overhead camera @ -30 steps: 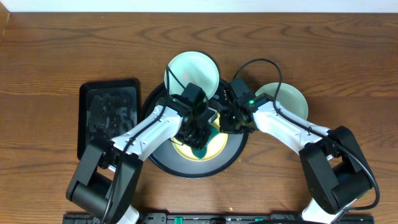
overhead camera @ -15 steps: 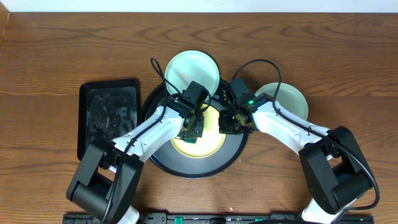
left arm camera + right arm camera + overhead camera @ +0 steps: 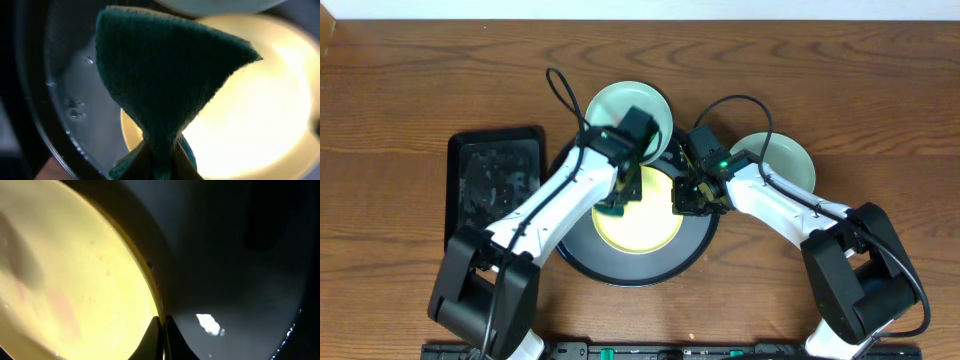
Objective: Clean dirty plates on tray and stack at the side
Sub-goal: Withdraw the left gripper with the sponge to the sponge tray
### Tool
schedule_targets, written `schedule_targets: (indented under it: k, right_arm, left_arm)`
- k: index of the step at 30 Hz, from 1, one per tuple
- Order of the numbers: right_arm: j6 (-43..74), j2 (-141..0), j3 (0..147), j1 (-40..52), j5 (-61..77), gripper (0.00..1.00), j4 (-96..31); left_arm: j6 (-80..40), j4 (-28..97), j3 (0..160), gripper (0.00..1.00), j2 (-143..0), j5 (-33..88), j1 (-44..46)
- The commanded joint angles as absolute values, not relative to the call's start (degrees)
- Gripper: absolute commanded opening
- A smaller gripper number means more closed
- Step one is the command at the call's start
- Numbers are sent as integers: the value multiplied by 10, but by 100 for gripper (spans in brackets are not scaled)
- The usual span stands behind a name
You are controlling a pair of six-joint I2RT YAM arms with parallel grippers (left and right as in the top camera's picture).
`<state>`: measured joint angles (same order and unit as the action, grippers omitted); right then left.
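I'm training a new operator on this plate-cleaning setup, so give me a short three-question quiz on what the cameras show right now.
1. Multiple choice: what does the left gripper hold? A) a green cloth B) a brush C) a spoon
2. True or false: the yellow plate lies in the round black tray.
3. Fill in: the right gripper is shut on the rim of the ____ plate.
Key: 1 A, the green cloth hangs pinched in its jaws. 2 true. 3 yellow.

Left claw [image 3: 620, 192], green cloth [image 3: 165, 85] moved from yellow plate [image 3: 645, 222] middle to left edge
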<state>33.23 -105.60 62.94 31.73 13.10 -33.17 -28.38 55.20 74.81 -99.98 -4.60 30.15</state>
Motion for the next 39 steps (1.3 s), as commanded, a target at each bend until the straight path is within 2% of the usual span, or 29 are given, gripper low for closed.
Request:
schedule_targets:
  k: [1,8,12,14,18,22,30,39]
  right_arm:
    - [328,-1061,637,314,119,1,-334]
    - [325,-1061,637,314,118,1,-334]
    - [325,-1067,637,314,118,12,-332]
    - [325,-1076,637,314,119,14,-329]
    - [325,-1085,637,308,133,12,-327]
    - [324,-1085,637,307,136,1,-327]
    - [260,-1079,672,308,161,1,-347]
    - [175,-1018,766,346,6,1,-435]
  left_arm:
    - [-288,599,810,7,-997,-60,296]
    - [-287,688,867,8,-975,-60,237]
    - [-272,698,869,8,-953,-60,175]
    - [-248,698,869,7,-947,-60,145]
    - [-197,698,868,8,-948,-60,86]
    - [-181,698,868,7,-948,-60,38]
    - [-146,696,868,7,-948,-60,-23]
    - [-146,687,868,7,-948,-60,-28]
